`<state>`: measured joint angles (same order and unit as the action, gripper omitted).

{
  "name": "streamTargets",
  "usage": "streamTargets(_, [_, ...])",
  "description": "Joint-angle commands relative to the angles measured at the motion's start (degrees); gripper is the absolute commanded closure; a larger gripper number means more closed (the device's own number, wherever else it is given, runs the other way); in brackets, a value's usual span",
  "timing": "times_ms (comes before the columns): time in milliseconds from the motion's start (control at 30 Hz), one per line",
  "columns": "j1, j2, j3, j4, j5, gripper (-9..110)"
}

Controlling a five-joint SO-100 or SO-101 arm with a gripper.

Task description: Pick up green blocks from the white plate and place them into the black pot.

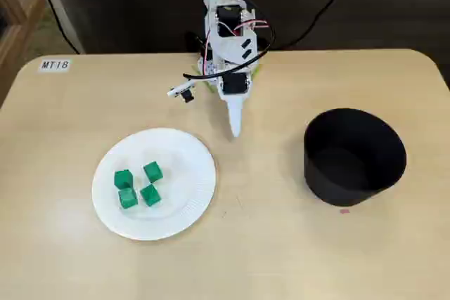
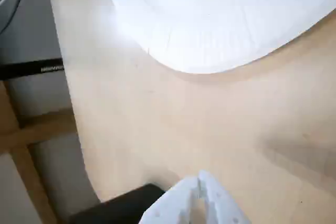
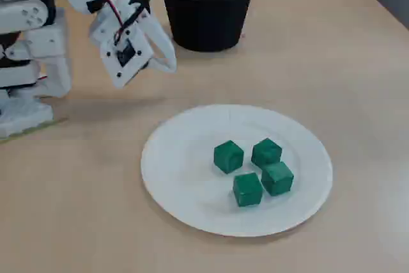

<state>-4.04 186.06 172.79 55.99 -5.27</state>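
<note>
gripper: jaws together, nothing held; tip (image 1: 235, 130) hangs over bare table, in the air
gripper, side fixed view: raised (image 3: 167, 62), shadow on the table under it, short of the plate rim
green blocks: four cubes in a tight cluster (image 1: 128, 198) on the white plate (image 1: 184, 163), some touching each other
black pot: upright, open, looks empty (image 1: 354, 156), well apart from the plate
key relation: in the overhead fixed view the blocks lie down-left of the tip and the pot to the right
nearest block: upper-right cube (image 1: 152, 171)
long axis: none, cubes
wrist view: only the plate edge (image 2: 226, 24) shows ahead of the fingertips, no blocks
stage: probably nothing moved yet; jaws likely need to open before reaching
</note>
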Motion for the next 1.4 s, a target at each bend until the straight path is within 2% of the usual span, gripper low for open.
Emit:
streamTargets(0, [8.09, -32.26, -47.46, 8.61, 2.72, 104])
streamTargets(300, [8.0, -32.26, -47.46, 8.44, 3.25, 104])
streamTargets(533, [8.61, -33.49, -49.04, 11.25, -1.14, 104])
streamTargets(733, [12.48, -48.52, -58.18, 15.03, -0.53, 104])
streamTargets(1100, [27.69, -67.15, -62.49, 9.14, 16.44, 104])
streamTargets(1367, [34.63, -80.6, -72.86, 9.67, 22.41, 104])
